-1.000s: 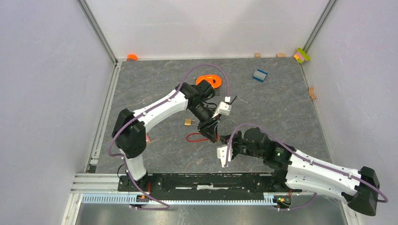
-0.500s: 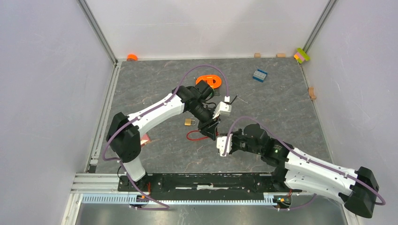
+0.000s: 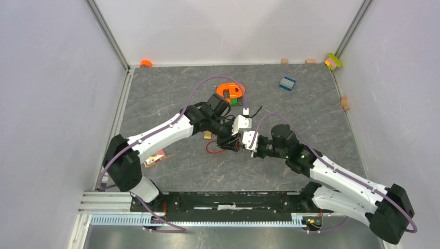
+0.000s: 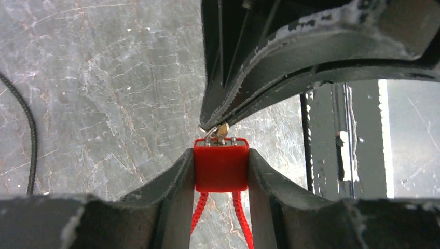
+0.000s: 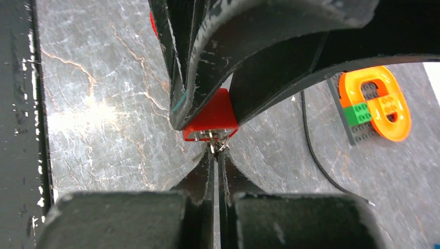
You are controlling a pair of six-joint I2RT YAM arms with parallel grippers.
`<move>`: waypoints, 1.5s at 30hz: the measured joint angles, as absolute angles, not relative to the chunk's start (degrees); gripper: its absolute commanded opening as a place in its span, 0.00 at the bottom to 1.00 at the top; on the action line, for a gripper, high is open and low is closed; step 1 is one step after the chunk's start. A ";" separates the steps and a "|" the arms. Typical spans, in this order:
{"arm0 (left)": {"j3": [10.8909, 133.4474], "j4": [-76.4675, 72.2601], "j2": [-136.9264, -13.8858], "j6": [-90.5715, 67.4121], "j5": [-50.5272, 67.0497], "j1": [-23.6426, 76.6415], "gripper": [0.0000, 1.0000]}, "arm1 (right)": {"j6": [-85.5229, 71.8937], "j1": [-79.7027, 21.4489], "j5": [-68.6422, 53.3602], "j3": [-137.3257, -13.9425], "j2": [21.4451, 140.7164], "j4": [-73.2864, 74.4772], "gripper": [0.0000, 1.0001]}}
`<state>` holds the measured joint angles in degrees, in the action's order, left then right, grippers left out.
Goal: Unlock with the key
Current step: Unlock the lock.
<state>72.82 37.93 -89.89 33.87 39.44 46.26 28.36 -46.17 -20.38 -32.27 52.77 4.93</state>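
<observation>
At mid-table, left gripper [image 4: 221, 158] clamps the red plastic cable-lock body [image 4: 220, 174]; right gripper [image 5: 218, 155], pinched nearly closed, holds the small metal key [image 5: 215, 139] at its keyhole. Turning and opening apparently remain.

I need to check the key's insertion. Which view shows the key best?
Right wrist: the key sits pinched in the right end effector, its tip at the red lock. Left wrist shows only its metal glint; top external hides it.
</observation>
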 measured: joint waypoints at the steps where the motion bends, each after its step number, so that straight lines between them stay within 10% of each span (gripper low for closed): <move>1: 72.29 37.15 -89.54 33.61 38.94 46.28 0.02 | 27.59 -45.25 -21.67 -32.53 53.39 4.78 0.00; 40: 63.37 24.29 -83.29 30.02 27.29 47.70 0.02 | 11.88 -29.80 -47.33 -31.62 59.86 -8.36 0.00; 45: 63.37 23.42 -83.29 29.95 25.71 47.70 0.02 | 10.26 -28.71 -47.42 -31.35 60.10 -9.65 0.18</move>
<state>63.37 23.42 -83.29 29.95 25.71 47.70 10.26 -28.71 -47.42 -31.35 60.10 -9.65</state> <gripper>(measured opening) 0.445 0.060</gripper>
